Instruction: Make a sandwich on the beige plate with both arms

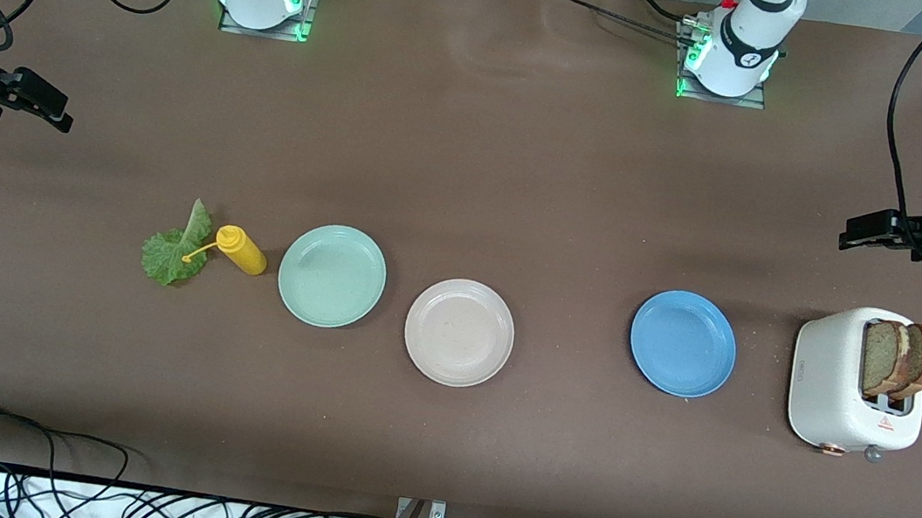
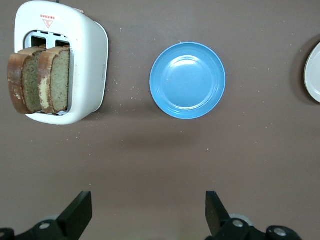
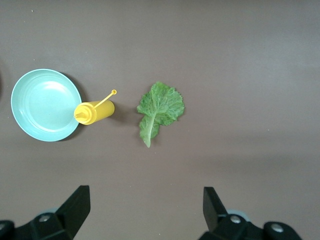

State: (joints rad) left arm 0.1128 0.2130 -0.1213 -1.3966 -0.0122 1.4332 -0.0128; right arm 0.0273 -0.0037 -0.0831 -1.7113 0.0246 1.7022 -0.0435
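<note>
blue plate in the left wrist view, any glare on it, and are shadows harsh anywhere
Left wrist view: the blue plate shows a soft pale sheen in its well. Front view: the toaster and beige plate cast only faint, diffuse shadows.

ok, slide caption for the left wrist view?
Open left gripper over bare table, toaster holding two bread slices, blue plate beside.

Beige plate point(image 2: 314, 73) cut by the left wrist view's edge; bread slices' point(image 1: 899, 359) lower halves inside the toaster point(image 1: 828, 383).
</note>
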